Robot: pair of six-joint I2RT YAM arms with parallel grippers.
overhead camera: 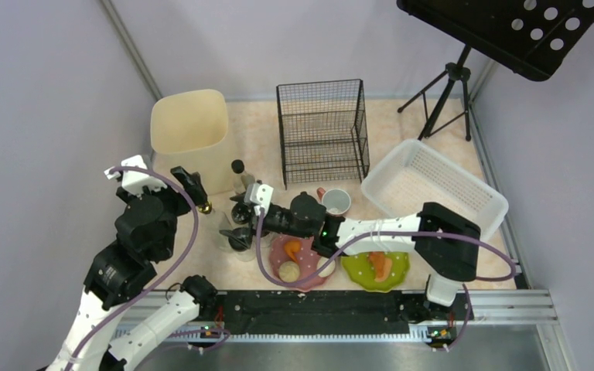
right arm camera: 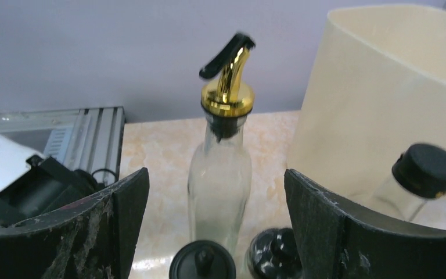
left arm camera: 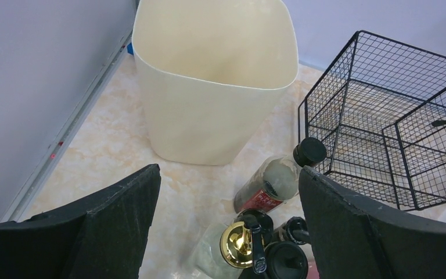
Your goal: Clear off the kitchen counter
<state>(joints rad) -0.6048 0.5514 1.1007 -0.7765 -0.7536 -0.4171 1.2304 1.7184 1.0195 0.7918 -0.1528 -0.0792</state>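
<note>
On the kitchen counter (overhead camera: 261,139), a clear glass bottle with a gold pour spout (right arm camera: 220,168) stands upright among other bottles. My right gripper (right arm camera: 216,174) is open and level with it; the glass body stands beyond the gap between the fingers, touching neither. Two black-topped containers (right arm camera: 202,263) sit just below that gap. My left gripper (left arm camera: 229,174) is open and nearly level, higher up and to the left of the same cluster, which has the gold spout (left arm camera: 239,244) and a red-labelled bottle with a black cap (left arm camera: 276,185). From above, the left gripper (overhead camera: 193,192) and right gripper (overhead camera: 240,220) flank the bottles from either side.
A tall cream bin (overhead camera: 189,131) stands behind the bottles, a black wire basket (overhead camera: 321,131) to its right, then a white plastic basket (overhead camera: 433,185). A cup (overhead camera: 336,201), a pink plate (overhead camera: 278,249) and a green plate (overhead camera: 356,270) with food lie under the right arm.
</note>
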